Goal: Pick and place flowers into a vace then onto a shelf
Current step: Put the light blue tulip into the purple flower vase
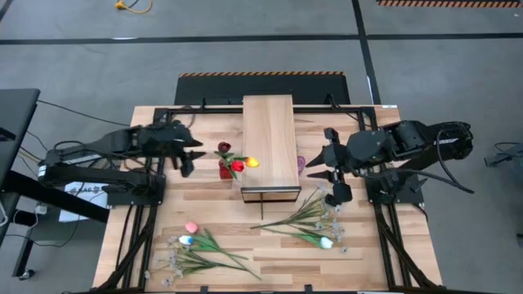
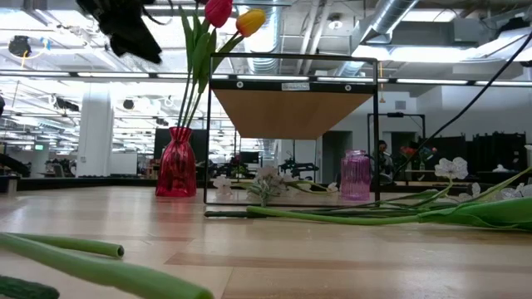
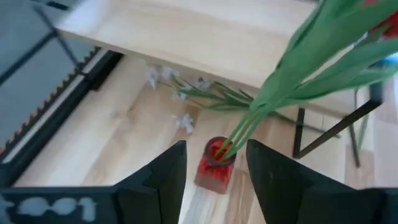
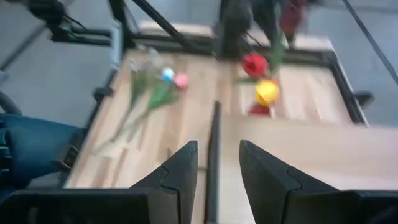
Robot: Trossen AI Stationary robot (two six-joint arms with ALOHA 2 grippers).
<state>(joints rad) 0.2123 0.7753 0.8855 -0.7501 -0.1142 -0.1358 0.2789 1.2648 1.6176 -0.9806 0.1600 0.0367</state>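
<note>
Three tulips (image 1: pixel 237 162) are standing in one red vase (image 1: pixel 225 171), sitting at four o'clock of the part-open, empty left pincer (image 1: pixel 191 154); the right pincer (image 1: pixel 333 177) is slightly open and empty beside the shelf (image 1: pixel 270 139)

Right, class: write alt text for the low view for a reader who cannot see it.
A red vase of tulips stands on the wooden table beside a raised light-wood shelf. A purple vase stands farther back, and loose flower stems lie across the tabletop.

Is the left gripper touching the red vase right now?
Apart. The left wrist view shows the left gripper open above the red vase, with bare table between each finger and the glass.
</note>
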